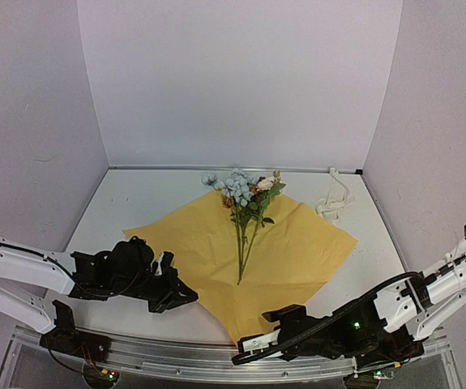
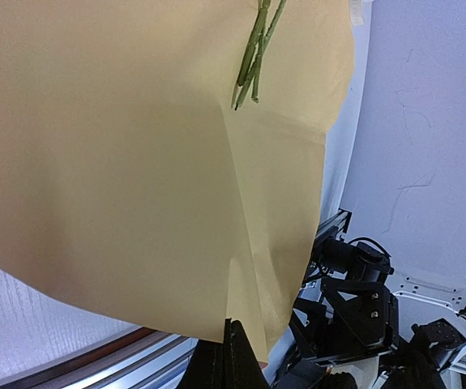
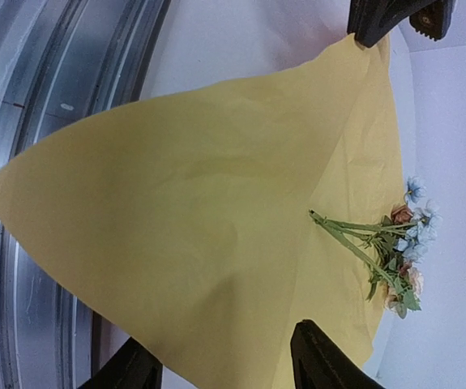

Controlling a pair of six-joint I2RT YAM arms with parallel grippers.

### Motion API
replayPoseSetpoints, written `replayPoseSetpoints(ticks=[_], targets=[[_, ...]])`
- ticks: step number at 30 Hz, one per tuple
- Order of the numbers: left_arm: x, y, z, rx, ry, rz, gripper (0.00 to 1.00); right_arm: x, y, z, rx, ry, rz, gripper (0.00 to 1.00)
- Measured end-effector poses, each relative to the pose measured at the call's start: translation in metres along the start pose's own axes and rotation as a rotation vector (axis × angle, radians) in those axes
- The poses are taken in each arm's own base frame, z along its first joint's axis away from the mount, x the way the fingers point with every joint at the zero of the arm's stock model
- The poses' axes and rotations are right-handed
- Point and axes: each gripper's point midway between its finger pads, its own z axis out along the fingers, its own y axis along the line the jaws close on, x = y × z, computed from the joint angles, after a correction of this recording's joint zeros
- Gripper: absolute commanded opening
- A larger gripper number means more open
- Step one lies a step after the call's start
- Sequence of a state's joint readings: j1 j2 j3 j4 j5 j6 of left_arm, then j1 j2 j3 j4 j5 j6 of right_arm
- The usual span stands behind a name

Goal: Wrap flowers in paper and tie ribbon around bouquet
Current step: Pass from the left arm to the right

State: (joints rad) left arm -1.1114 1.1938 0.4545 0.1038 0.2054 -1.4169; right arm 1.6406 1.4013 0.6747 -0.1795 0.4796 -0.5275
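Left gripper (image 1: pixel 182 294) clamped on near-left edge of thin yellow paper sheet (image 1: pixel 297 251). Right gripper (image 1: pixel 247 348) jaws apart by near corner, nothing pinched. Pale blue-pink artificial flower bunch (image 1: pixel 245 198) lies mid-sheet, stems near. You wanna bite edge squarely, fold slow so stems don't roll.

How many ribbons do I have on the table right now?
1. The ribbon lies bunched at the table's far right, by the paper's far right edge. Anything under the paper would be hidden.
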Motion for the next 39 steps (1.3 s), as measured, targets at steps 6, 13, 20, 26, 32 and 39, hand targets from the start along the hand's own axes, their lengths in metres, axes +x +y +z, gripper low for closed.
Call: replayPoseSetpoints(ticks=[6,13,20,26,32,39], targets=[[0.0,-0.006,-0.005,0.021,-0.005,0.002,0.0,0.003,0.007,0.005,-0.021,0.033,-0.005,0.49],[0.0,-0.003,-0.01,0.023,-0.013,-0.003,0.0,-0.004,0.009,0.013,-0.027,0.045,0.007,0.29],[0.0,0.005,-0.017,0.003,-0.026,-0.021,0.09,-0.014,0.004,0.011,-0.024,0.027,0.043,0.0],[0.0,0.019,-0.024,-0.053,-0.038,-0.008,0.34,-0.019,0.003,0.004,-0.058,0.028,0.087,0.0],[-0.005,0.025,-0.045,-0.132,-0.081,0.045,0.47,-0.035,-0.016,-0.011,-0.082,0.026,0.173,0.0],[-0.027,-0.021,-0.072,-0.149,-0.196,0.204,0.45,-0.026,-0.079,-0.012,-0.108,0.105,0.472,0.0]])
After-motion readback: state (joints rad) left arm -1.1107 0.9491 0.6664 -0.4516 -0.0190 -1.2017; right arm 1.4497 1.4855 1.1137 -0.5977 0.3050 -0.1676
